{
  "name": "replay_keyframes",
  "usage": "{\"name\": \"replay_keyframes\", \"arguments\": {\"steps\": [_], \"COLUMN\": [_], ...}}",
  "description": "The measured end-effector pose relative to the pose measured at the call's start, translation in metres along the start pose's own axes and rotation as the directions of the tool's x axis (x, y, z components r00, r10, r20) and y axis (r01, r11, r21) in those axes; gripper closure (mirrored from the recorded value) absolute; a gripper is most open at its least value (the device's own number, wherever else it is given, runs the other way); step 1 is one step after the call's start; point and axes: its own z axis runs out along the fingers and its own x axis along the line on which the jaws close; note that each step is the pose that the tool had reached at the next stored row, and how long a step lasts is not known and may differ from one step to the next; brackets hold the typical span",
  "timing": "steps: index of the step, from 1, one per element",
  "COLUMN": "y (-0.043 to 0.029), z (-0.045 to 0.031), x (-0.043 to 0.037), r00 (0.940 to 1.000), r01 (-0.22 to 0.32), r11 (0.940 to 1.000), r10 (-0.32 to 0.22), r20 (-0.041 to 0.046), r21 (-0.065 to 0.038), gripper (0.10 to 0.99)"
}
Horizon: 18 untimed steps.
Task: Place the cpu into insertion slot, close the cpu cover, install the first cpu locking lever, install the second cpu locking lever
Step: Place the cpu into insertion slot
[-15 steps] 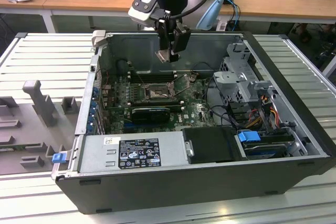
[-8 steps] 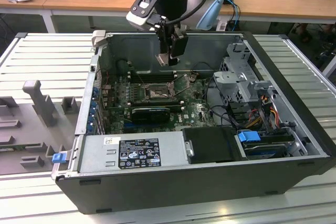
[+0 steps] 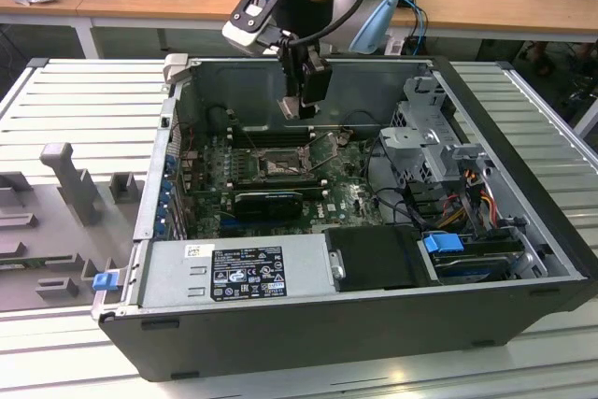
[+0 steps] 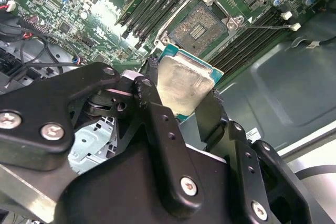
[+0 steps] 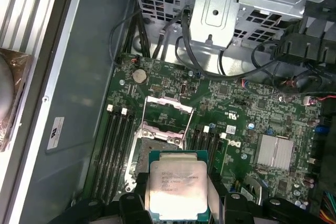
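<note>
My gripper (image 4: 181,95) is shut on the cpu (image 4: 184,83), a pale silver square chip on a green base, with one black finger (image 4: 153,80) on each side edge. In the exterior view the gripper (image 3: 302,109) hangs inside the open computer case, above and a little behind the insertion slot (image 3: 280,167). The slot (image 4: 198,27) lies bare, its brownish centre showing inside a metal rim. In the first wrist view the cpu (image 5: 177,188) hides part of the slot (image 5: 155,145). The cpu cover (image 5: 169,104) stands swung open behind it. A thin lever (image 4: 262,24) sticks out beside the socket.
Long black memory slots (image 5: 116,145) flank the socket. A black card (image 3: 269,203) and the power supply (image 3: 238,273) lie toward the case front. A metal drive cage (image 3: 434,151) with cables stands at the exterior view's right. A finned heatsink (image 5: 275,151) sits on the board.
</note>
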Motion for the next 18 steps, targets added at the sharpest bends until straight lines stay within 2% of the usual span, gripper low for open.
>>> {"name": "replay_keyframes", "arguments": {"steps": [18], "y": [-0.0007], "z": [0.0078], "x": [-0.0002], "r00": [1.0], "r01": [-0.008], "r11": [1.0], "r10": [0.008], "r20": [0.0002], "r21": [0.002], "gripper": [0.561]}}
